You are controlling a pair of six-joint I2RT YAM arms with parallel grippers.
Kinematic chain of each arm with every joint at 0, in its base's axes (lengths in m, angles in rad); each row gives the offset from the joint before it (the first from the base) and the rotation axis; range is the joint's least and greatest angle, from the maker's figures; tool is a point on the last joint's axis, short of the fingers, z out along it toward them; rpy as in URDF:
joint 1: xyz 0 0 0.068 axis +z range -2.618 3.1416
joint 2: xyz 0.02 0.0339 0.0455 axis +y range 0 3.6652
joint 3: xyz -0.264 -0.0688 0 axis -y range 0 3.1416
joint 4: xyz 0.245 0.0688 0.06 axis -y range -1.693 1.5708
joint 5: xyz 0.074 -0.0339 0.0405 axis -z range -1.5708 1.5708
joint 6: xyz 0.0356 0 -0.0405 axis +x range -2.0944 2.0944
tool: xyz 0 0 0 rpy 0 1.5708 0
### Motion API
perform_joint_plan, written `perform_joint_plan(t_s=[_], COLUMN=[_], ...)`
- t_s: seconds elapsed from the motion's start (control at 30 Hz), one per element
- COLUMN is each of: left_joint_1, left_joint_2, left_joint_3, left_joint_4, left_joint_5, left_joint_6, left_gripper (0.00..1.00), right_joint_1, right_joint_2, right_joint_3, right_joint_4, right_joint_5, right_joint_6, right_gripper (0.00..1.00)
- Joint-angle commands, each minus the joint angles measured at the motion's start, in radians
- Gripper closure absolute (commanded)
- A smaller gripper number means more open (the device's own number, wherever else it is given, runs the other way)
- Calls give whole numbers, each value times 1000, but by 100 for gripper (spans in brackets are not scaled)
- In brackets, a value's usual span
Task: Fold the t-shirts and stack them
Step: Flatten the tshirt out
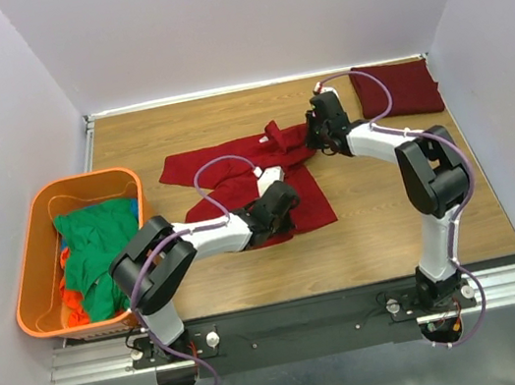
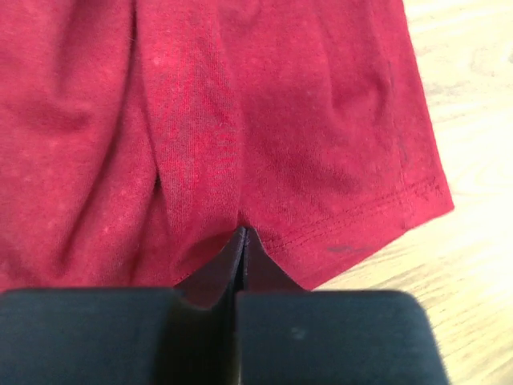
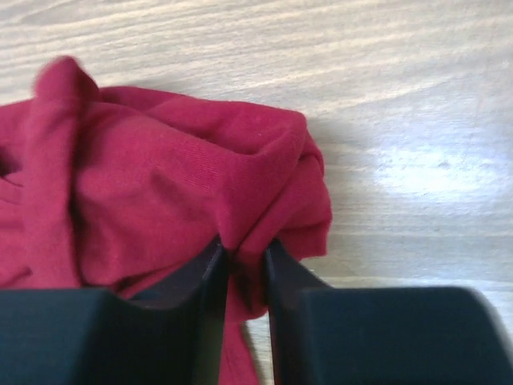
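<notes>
Left end effector (image 2: 243, 241) clamped on red tee (image 2: 280, 120) near hem; right end effector (image 3: 244, 249) pinching its far bunched corner. Cloth bulk lies left of both, so the fold probably goes leftward.

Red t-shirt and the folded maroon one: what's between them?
Top view: the right claw pinching an edge of the red t-shirt, its cable, then bare table before the folded maroon t-shirt.

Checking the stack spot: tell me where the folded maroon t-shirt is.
In the top view, the folded maroon t-shirt lies at the far right corner of the table, beyond the right gripper, apart from the red t-shirt.
</notes>
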Motion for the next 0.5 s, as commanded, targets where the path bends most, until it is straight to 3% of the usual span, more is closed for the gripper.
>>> perform_joint_plan(t_s=[0.0,0.03,0.2,0.47], left_joint_1=[-3,3,69,344], left_joint_2=[11,2,-70,-132], left_joint_3=[32,35,18,-69], left_joint_4=[-87,-100,-121,-45], left_joint_5=[-81,-87,-77,92], left_joint_6=[-6,-7,-1,27], left_gripper=[100,100,100,100], right_joint_1=[-12,-23,-68,-143], right_joint_2=[-59,-86,-180,-407], right_joint_3=[25,29,34,-58], right_joint_4=[-3,-11,-89,-179], right_joint_5=[-8,-6,28,84], right_joint_6=[5,9,18,37], right_gripper=[75,81,87,88])
